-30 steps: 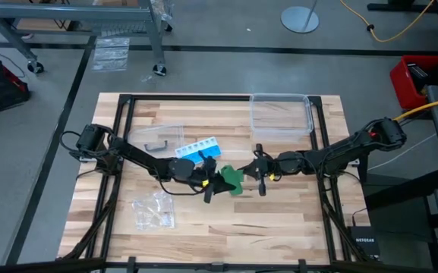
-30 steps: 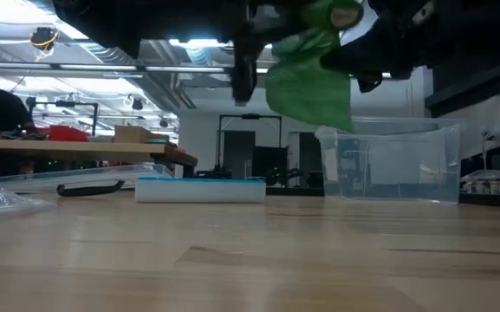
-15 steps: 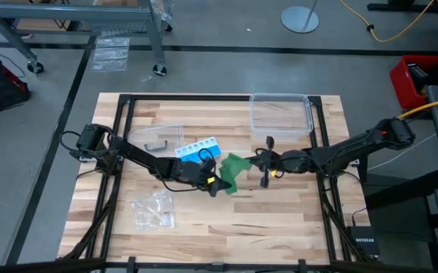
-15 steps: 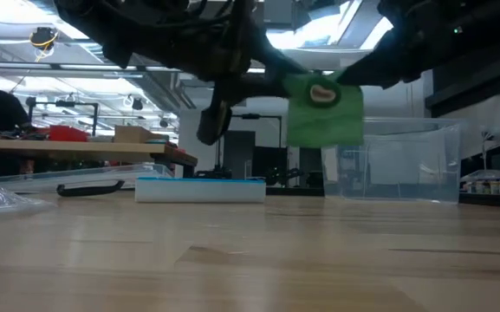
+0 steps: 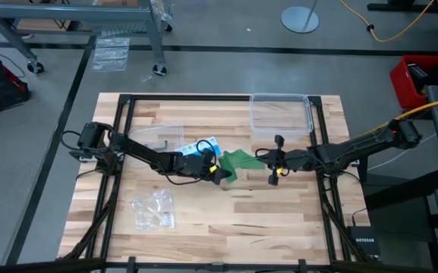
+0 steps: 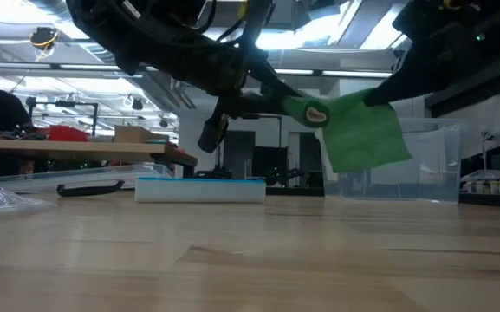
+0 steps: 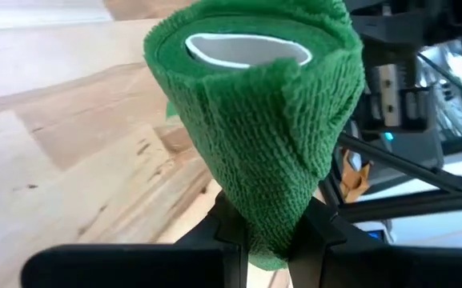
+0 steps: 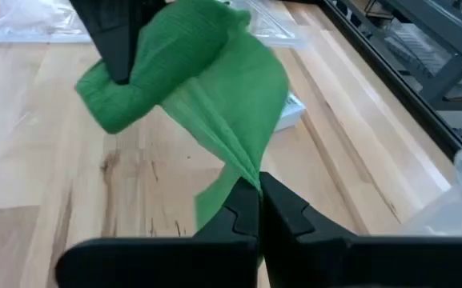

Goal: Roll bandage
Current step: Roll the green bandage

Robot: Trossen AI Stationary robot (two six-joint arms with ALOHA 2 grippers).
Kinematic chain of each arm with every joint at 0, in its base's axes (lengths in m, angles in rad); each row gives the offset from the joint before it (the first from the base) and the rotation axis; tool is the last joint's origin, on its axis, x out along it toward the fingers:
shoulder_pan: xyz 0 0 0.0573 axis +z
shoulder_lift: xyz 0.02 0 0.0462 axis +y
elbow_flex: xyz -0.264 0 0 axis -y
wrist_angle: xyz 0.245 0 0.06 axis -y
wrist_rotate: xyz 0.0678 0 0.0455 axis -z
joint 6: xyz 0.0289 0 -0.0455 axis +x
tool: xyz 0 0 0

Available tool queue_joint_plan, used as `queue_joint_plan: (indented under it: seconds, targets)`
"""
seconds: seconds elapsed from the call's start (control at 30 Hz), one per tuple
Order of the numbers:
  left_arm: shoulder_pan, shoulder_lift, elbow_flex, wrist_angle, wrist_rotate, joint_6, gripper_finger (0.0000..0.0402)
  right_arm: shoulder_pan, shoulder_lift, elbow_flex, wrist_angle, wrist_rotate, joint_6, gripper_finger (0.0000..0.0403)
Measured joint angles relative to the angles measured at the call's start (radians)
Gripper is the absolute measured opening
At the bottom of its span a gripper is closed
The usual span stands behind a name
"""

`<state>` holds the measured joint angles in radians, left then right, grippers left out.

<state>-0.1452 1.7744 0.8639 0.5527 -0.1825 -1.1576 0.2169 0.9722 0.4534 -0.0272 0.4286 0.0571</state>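
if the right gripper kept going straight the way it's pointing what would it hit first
Probably the rolled end of the bandage held by the left gripper. The right gripper, shut on the bandage's loose end, points leftward along the strip; depth is uncertain.

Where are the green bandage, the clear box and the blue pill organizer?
bandage (image 5: 239, 161): high view, on the stretched green strip.
clear plastic box (image 5: 282, 123): high view, on its bare floor.
pill organizer (image 6: 201, 189): low view, on its side wall.
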Motion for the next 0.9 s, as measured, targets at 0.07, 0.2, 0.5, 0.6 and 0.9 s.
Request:
queue_joint_plan:
  seconds: [0.07,0.2,0.5,0.6,0.9]
  targets:
    - [0.005,0.000,0.000,-0.025,0.001,-0.019,0.0041,0.000,-0.017,0.000,-0.023,0.009,0.000,0.0000]
    - [0.010,0.000,0.001,-0.066,0.020,-0.059,0.0041,0.000,-0.046,0.000,-0.037,0.010,-0.001,0.0000]
    - [0.013,-0.002,0.003,-0.141,0.022,-0.127,0.0041,0.000,-0.086,0.000,-0.022,-0.003,-0.002,0.0000]
    - [0.021,-0.002,0.004,-0.174,0.023,-0.165,0.0041,0.000,-0.086,0.022,-0.036,-0.009,-0.002,0.0000]
    - [0.049,-0.003,0.004,-0.190,0.052,-0.178,0.0040,-0.001,-0.085,0.114,-0.140,-0.016,-0.039,0.0000]
